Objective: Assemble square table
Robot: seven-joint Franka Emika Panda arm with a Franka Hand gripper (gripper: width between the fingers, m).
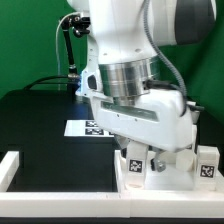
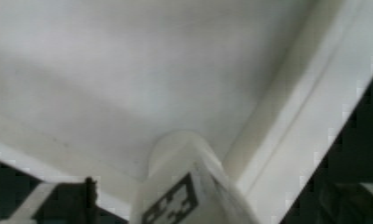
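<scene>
The square table's white panel [image 1: 150, 188] lies at the exterior view's lower right, and its recessed face and raised rim fill the wrist view [image 2: 147, 80]. Short white tagged legs stand by it; one is at the far right [image 1: 207, 162]. My gripper [image 1: 140, 158] is down low over the panel, with tags showing just under it. In the wrist view a tagged leg [image 2: 186, 190] stands between my fingers. A dark finger [image 2: 73, 202] shows beside it with a gap, so the jaws look open around the leg.
The marker board [image 1: 84, 128] lies on the black table behind the gripper. A long white border bar [image 1: 10, 166] runs along the exterior view's lower left. A black stand with cables [image 1: 70, 45] is at the back.
</scene>
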